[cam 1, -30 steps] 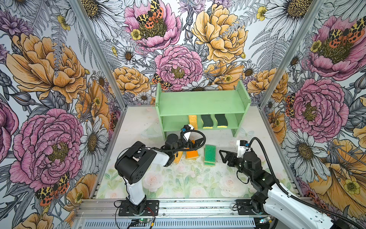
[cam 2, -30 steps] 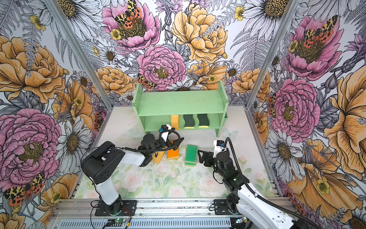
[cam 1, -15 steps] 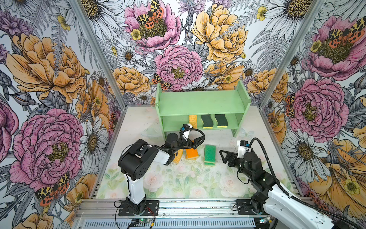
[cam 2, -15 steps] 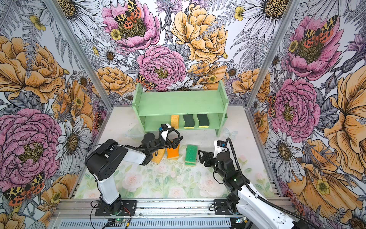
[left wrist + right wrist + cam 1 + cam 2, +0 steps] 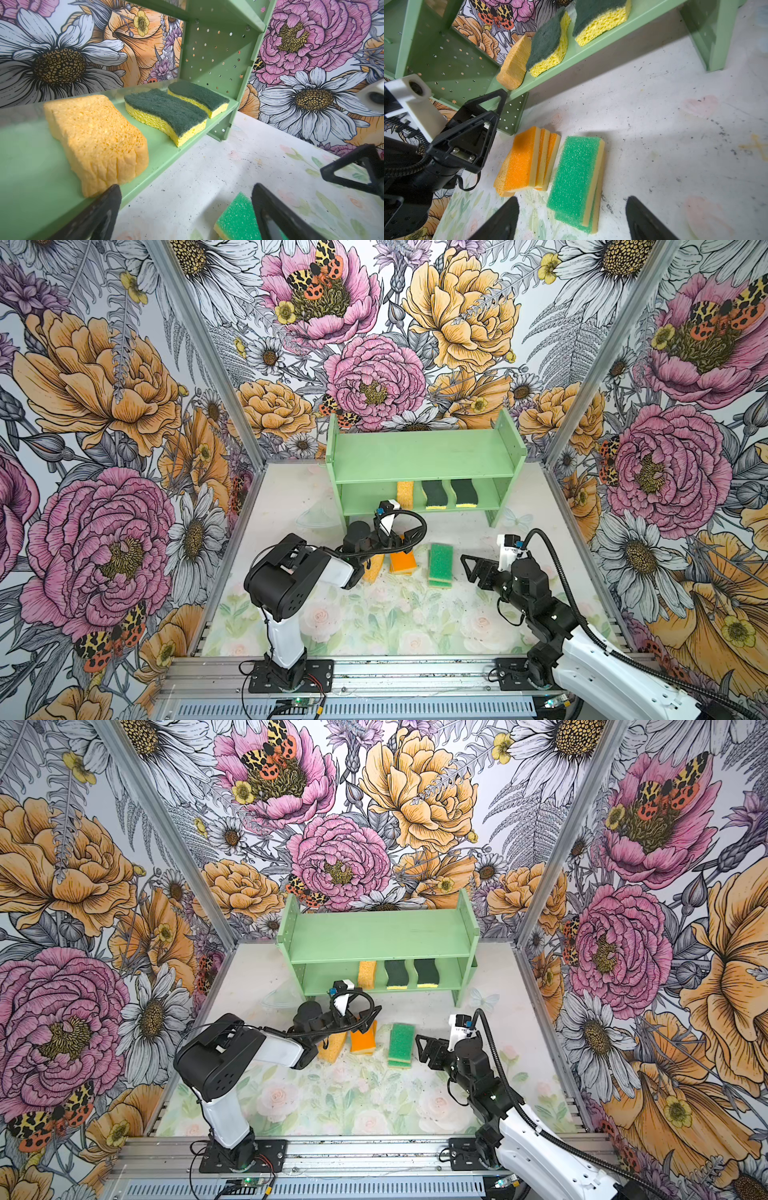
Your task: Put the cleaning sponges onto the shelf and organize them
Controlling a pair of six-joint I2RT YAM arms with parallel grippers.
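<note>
Both top views: the mint-green shelf (image 5: 424,456) stands at the back of the table (image 5: 374,614). Its upper tier is bare. On the lower tier I see one porous yellow sponge (image 5: 405,494) and two wavy dark-green-topped sponges (image 5: 434,494) side by side, towards the right end.

Left wrist view: my left gripper (image 5: 186,187) hangs in front of the lower tier, close to the porous sponge. Its jaws are spread wide with nothing between them.

Right wrist view: three orange-topped sponges (image 5: 527,160) lie stacked askew on the table. A second porous yellow sponge (image 5: 500,185) shows beneath them, and a stack of two green-topped sponges (image 5: 577,176) lies just beside. My right gripper (image 5: 572,199) points at the green stack, jaws apart and empty, touching nothing.
</note>
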